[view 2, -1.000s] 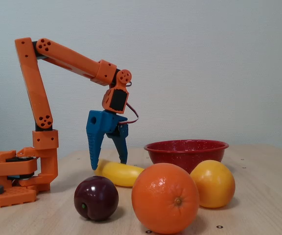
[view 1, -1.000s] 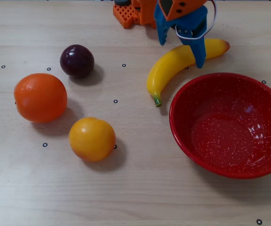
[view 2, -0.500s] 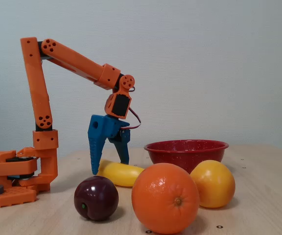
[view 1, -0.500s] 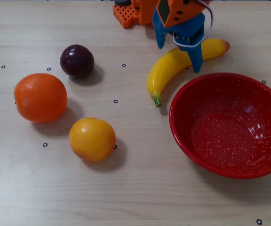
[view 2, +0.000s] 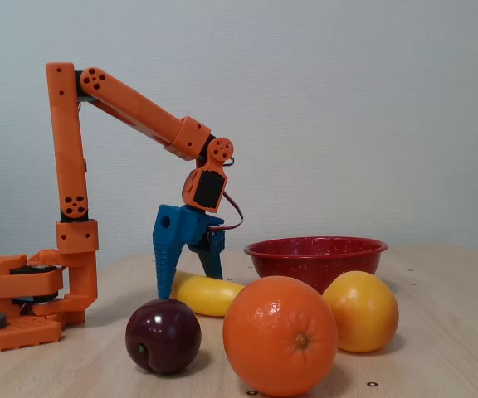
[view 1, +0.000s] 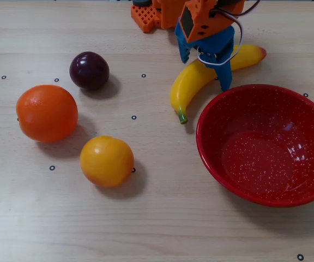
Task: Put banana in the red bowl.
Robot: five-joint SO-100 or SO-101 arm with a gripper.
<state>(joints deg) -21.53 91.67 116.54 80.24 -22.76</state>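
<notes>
The yellow banana lies on the wooden table, green stem toward the front and reddish tip toward the back right. In the fixed view it lies behind the fruit. My blue gripper is open and reaches down over the banana's middle, one finger on each side of it. In the fixed view the gripper has its tips at table level around the banana. The red speckled bowl stands empty just right of the banana, and it also shows in the fixed view.
A dark purple plum, a large orange and a round yellow-orange fruit lie left of the banana. The orange arm base stands at the back edge. In the fixed view the fruits stand in the foreground.
</notes>
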